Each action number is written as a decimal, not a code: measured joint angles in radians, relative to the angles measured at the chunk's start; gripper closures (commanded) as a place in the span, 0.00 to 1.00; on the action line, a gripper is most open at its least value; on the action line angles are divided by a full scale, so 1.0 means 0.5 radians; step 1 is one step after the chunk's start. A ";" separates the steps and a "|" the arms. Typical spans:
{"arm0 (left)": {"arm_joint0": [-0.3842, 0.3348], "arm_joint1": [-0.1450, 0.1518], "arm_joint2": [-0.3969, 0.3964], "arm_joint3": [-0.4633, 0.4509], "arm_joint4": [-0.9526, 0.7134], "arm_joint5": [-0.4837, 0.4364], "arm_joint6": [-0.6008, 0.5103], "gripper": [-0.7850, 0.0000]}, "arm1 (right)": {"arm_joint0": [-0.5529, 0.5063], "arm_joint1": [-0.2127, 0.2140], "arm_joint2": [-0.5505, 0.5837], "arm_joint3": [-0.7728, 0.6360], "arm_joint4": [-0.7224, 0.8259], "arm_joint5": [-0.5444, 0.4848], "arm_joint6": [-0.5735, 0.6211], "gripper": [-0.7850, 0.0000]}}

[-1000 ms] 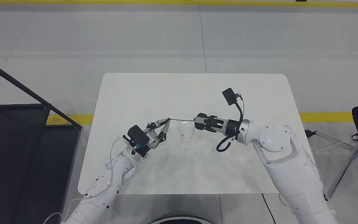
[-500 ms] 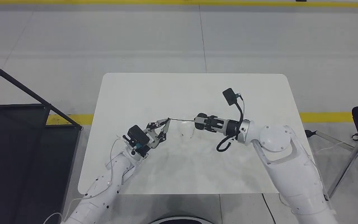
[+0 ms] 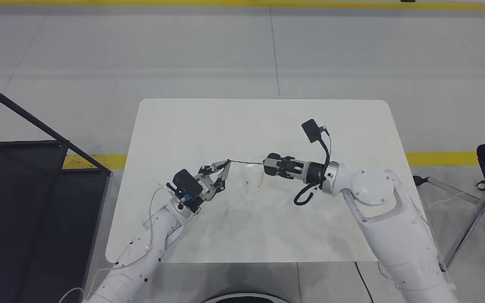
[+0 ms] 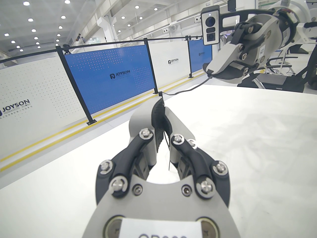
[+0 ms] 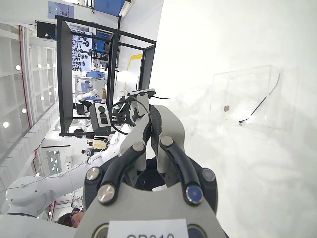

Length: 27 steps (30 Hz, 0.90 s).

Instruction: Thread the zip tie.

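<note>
Nothing has moved this past second: my left claw (image 4: 160, 105) and right claw (image 4: 210, 71) each pinch the tie (image 4: 184, 91), so threading seems stalled.

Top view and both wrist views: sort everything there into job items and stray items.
Job in hand:
zip tie, stretched between the grippers
left gripper, shut on one end
right gripper, shut on the other

Lying about:
clear box on the white table
black strip leaning inside it
brown speck seen through its wall
</note>
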 measured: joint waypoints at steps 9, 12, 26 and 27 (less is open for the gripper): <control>0.000 0.000 0.000 0.000 0.000 0.000 0.000 1.00 | -0.008 0.003 0.005 -0.003 0.006 -0.015 0.002 1.00; 0.000 0.000 0.000 0.000 0.000 0.000 0.000 1.00 | -0.012 0.005 0.007 -0.006 0.010 -0.026 0.006 1.00; 0.000 0.000 0.000 0.000 0.000 0.000 0.000 1.00 | -0.014 0.011 0.014 -0.005 0.027 -0.021 0.025 1.00; 0.000 0.000 0.000 0.000 0.000 0.000 0.000 1.00 | -0.010 0.011 0.013 -0.002 0.029 -0.010 0.025 1.00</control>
